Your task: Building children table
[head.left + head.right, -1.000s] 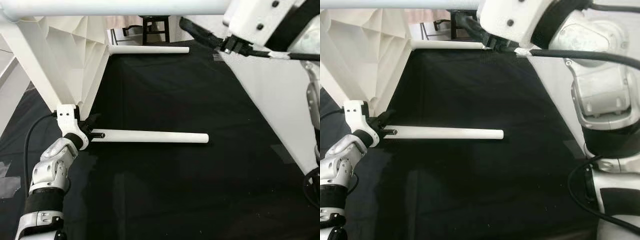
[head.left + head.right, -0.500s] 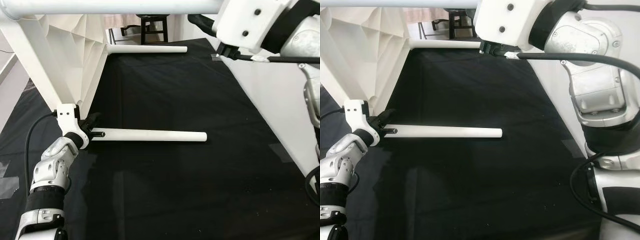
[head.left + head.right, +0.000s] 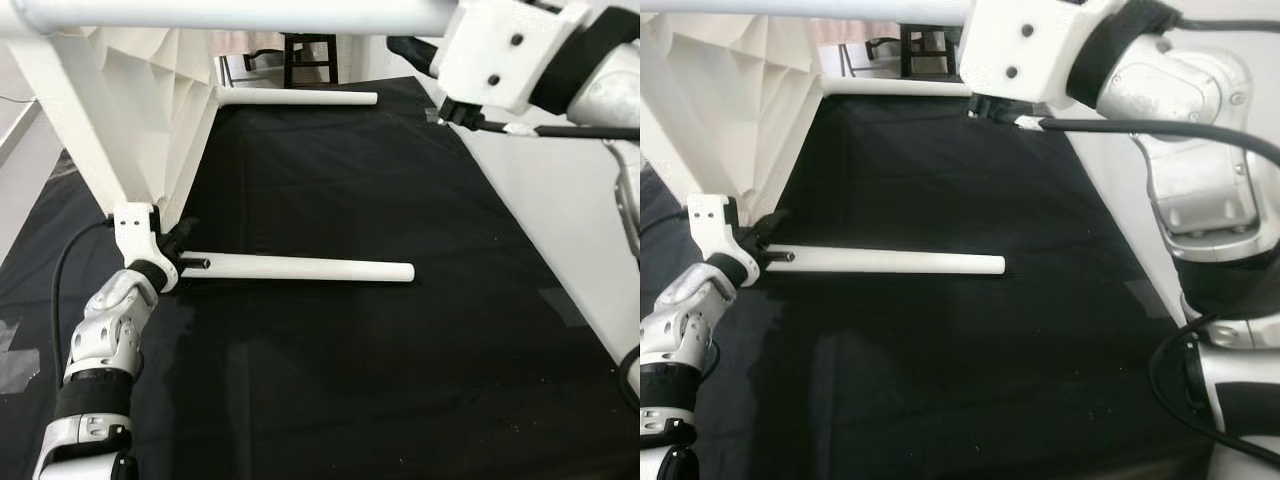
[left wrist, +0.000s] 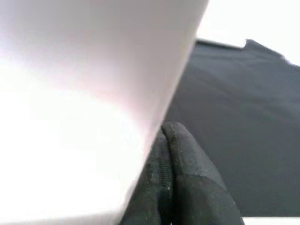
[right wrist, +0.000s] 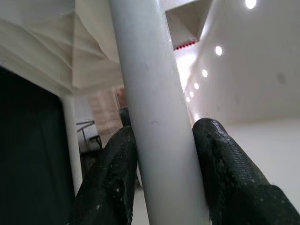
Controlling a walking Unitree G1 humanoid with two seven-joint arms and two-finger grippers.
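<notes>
Just ahead of the left tool (image 3: 183, 252), whose fingers (image 4: 176, 187) are pressed together, an attached white table leg (image 3: 300, 268) lies on the black floor mat (image 3: 380, 380), its tabletop end at the fingertips. Beside that tool rises the ribbed underside of the white tabletop (image 3: 150, 110), tipped on its edge. Overhead, the right tool (image 5: 164, 173) pinches another white leg (image 5: 150, 103). Broad bare mat spreads beyond.

White table top (image 3: 140, 90), tipped on edge at left, ribbed underside showing. Attached white leg (image 3: 300, 268) lying on black mat (image 3: 350, 380); left end effector (image 3: 180, 250) at its tabletop end. Attached leg (image 3: 295, 98) beyond. Another leg (image 3: 230, 14) across top, by right arm (image 3: 530, 50).
</notes>
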